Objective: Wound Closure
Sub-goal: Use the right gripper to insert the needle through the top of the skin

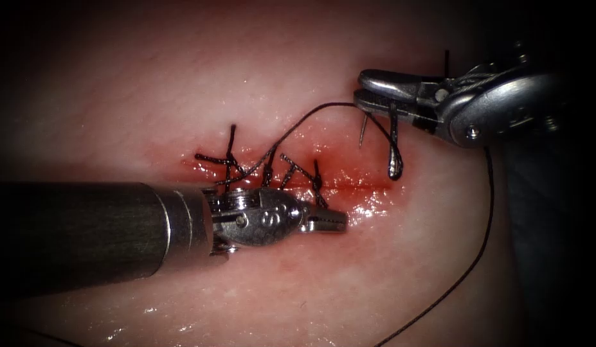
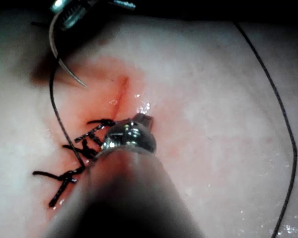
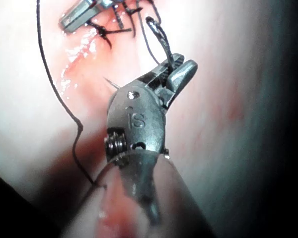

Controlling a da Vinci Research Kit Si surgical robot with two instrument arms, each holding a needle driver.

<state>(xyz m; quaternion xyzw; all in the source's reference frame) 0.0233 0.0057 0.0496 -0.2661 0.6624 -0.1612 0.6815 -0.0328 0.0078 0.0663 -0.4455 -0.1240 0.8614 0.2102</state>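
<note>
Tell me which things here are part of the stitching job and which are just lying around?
In use:
- right tool, shut on the needle near its thread end, clear of the tissue
- thread
- left tool, holding nothing, by the cut

Lying about:
- cut ends of thread on earlier stitches
- red fluid

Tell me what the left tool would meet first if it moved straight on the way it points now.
Probably only wet tissue below the cut. The left tool, holding nothing, points right along it. The needle hangs farther on from the right tool; depth is unclear.
</note>
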